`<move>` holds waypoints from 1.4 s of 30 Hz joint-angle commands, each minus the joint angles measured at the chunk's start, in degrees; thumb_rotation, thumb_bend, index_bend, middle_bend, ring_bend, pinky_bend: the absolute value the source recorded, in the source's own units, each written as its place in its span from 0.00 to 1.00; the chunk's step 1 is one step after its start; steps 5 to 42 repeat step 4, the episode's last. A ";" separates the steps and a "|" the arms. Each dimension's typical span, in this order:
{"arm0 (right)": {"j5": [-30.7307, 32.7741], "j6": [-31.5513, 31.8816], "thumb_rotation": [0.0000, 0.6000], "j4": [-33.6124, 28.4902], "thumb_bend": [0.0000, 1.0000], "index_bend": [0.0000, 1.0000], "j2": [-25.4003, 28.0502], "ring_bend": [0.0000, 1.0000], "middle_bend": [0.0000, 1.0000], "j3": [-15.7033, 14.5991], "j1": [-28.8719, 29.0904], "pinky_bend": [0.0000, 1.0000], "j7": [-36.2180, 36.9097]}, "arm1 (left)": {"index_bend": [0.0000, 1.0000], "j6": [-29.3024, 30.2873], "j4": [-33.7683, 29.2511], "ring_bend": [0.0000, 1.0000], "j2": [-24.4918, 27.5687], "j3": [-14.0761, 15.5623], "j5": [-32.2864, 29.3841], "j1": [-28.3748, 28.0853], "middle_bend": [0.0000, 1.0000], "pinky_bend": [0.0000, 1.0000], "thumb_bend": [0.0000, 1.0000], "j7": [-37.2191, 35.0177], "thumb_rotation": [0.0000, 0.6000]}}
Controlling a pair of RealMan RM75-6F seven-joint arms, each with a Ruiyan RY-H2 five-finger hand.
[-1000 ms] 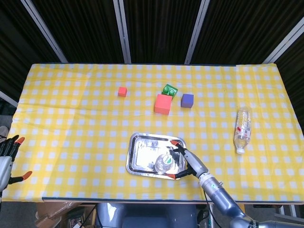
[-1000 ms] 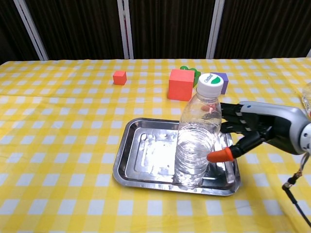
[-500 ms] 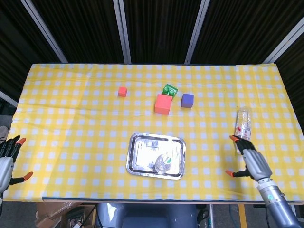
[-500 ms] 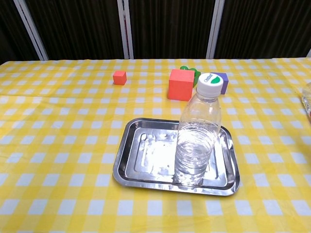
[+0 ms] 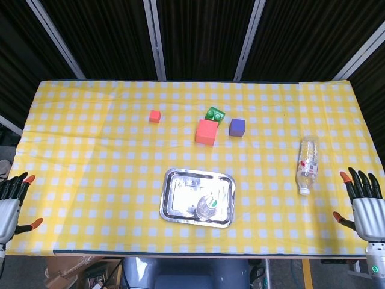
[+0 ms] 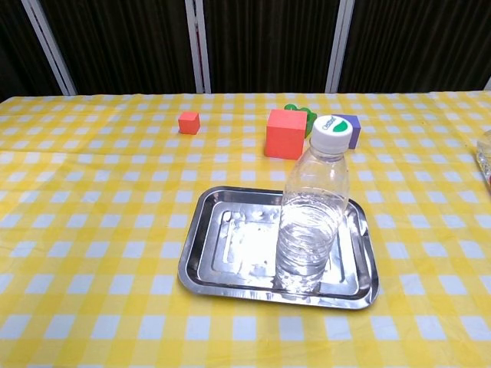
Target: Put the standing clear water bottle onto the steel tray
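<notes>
The clear water bottle (image 6: 313, 207) with a white and green cap stands upright on the steel tray (image 6: 230, 253), toward its right side; in the head view the bottle (image 5: 208, 206) shows from above inside the tray (image 5: 180, 195). Nothing touches it. My right hand (image 5: 364, 208) is open at the table's right front edge, far from the tray. At the left front edge my left hand (image 5: 8, 205) is open too, with its fingers spread. Neither hand shows in the chest view.
A second clear bottle (image 5: 307, 164) lies on its side at the right. Behind the tray stand a large red block (image 5: 206, 131), a green block (image 5: 213, 113), a purple block (image 5: 237, 127) and a small red cube (image 5: 155, 116).
My right hand let go of the standing bottle on the tray and drew back to the right, to the table's right front edge. The bottle stays upright.
</notes>
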 commanded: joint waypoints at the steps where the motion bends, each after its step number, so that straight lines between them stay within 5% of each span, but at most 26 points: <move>1: -0.64 -1.34 1.00 -1.17 0.12 0.12 0.38 0.00 0.04 -0.78 -0.32 0.00 -2.79 | 0.04 -0.42 0.18 0.00 -0.24 0.12 0.03 -0.21 0.00 0.00 0.15 0.32 1.00; 42: -0.64 -1.47 1.00 -1.51 0.12 0.12 0.38 0.00 0.04 -0.80 -0.41 0.00 -3.96 | 0.04 -0.66 0.24 0.00 -0.45 0.12 -0.04 -0.37 0.00 0.00 0.15 0.75 1.00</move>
